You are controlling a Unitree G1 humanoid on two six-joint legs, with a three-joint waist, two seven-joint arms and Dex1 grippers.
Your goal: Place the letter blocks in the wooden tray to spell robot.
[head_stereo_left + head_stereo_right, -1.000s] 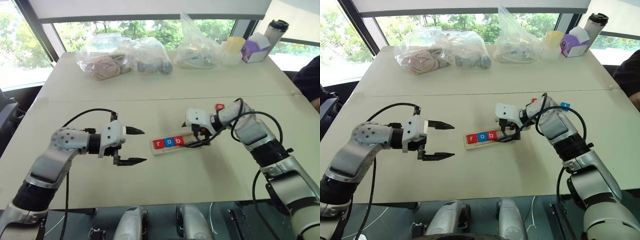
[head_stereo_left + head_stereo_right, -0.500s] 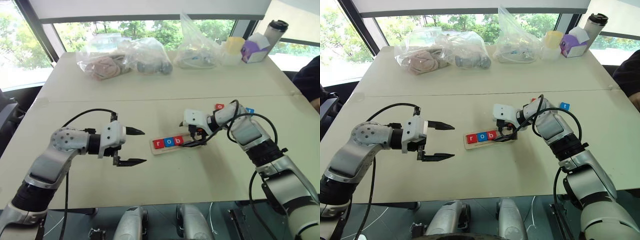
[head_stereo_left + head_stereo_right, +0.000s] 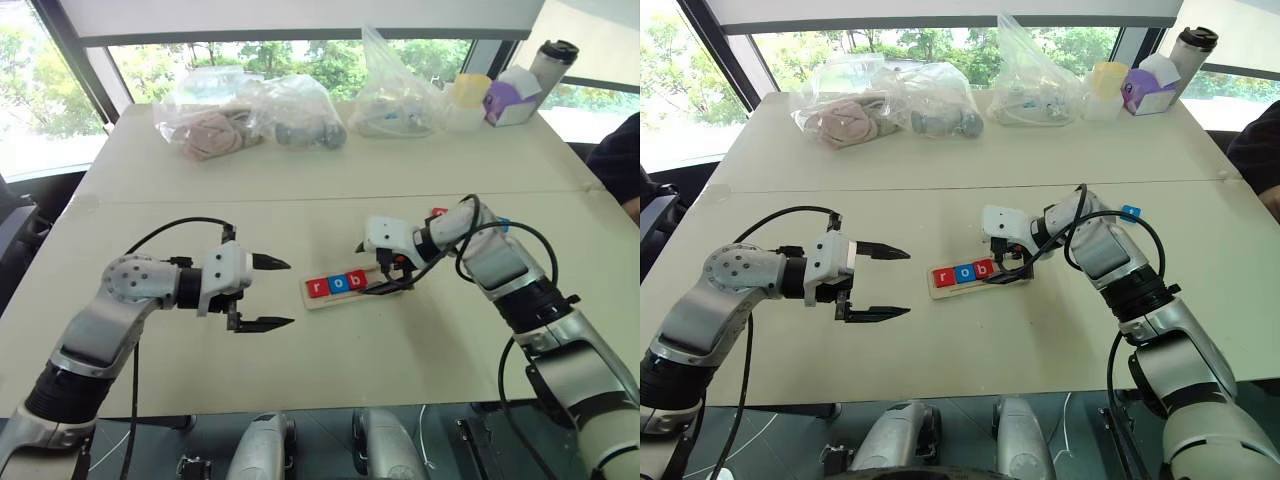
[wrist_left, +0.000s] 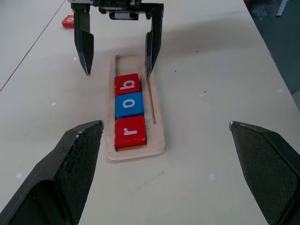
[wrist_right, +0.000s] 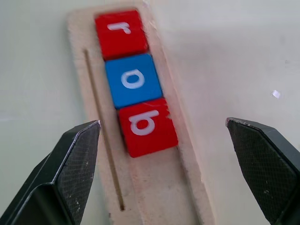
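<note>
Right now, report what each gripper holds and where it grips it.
Nothing is held. The left gripper hangs open over bare table, and the right gripper stands open above the wooden tray, clear of the red b block.

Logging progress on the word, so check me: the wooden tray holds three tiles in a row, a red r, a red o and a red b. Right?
Not quite. The o tile is blue, not red. The right wrist view shows the wooden tray holding a red r, the blue o and a red b in a row.
</note>
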